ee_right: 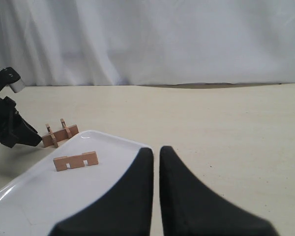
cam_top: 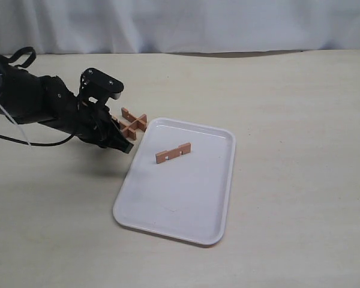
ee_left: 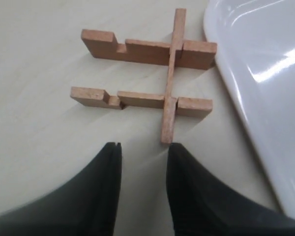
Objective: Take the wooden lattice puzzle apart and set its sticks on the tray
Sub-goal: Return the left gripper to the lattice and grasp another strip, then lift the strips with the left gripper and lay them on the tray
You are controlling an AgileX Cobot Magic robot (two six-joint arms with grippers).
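Note:
What is left of the wooden lattice puzzle (cam_top: pixel 134 123) lies on the table just off the tray's far left corner: two parallel notched sticks crossed by a third (ee_left: pixel 169 73). It also shows small in the right wrist view (ee_right: pixel 59 133). One loose stick (cam_top: pixel 173 153) (ee_right: pixel 75 161) stands on edge in the white tray (cam_top: pixel 168 222). My left gripper (cam_top: pixel 123 142) (ee_left: pixel 143 147) is open and empty, its tips just short of the end of the crossing stick. My right gripper (ee_right: pixel 156 149) is shut on nothing, off to the right beside the tray (ee_right: pixel 19 196).
The tray's rim (ee_left: pixel 236 98) runs close beside the puzzle. A white curtain (cam_top: pixel 180 24) backs the beige table (cam_top: pixel 300 120). A cable (cam_top: pixel 24 143) trails from the left arm across the table.

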